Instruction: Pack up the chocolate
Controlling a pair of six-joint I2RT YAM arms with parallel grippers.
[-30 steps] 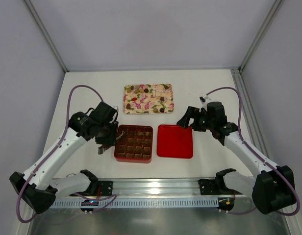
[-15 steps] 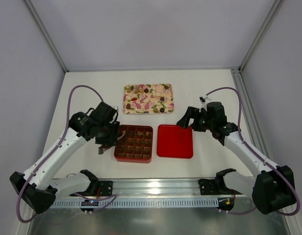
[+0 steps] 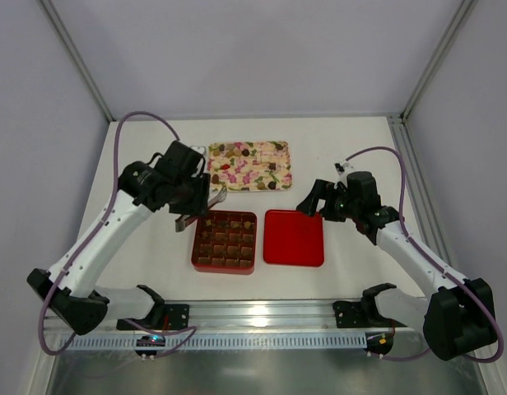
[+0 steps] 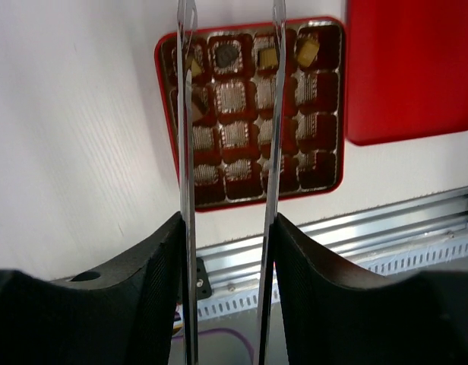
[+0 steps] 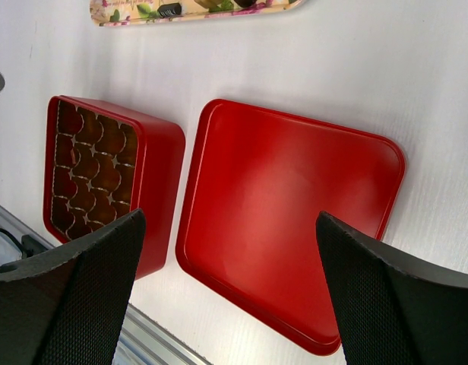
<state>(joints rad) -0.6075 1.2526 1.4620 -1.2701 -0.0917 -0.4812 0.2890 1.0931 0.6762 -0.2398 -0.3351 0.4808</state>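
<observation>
Several small brown chocolates [image 3: 237, 151] lie on the floral tray [image 3: 262, 175]. A few more sit in the far row of the red box [image 3: 224, 269], seen in the left wrist view [image 4: 308, 50]. My left gripper [image 3: 197, 206] is half open on metal tongs [image 4: 187, 152], whose arms stand apart; it hangs over the box's far left corner, near the tray. The tong tips are out of the wrist view. My right gripper [image 3: 311, 204] is open and empty above the flat red lid [image 3: 294, 237].
The lid [image 5: 287, 220] lies flat just right of the box [image 5: 156, 190]. The tray's near edge shows at the top of the right wrist view [image 5: 196, 9]. A metal rail [image 3: 253, 317] runs along the near table edge. Walls close in left, right and back.
My left arm has lifted from the box's left side and swung toward the far side, closer to the tray, with the tongs. The right arm has not moved.
</observation>
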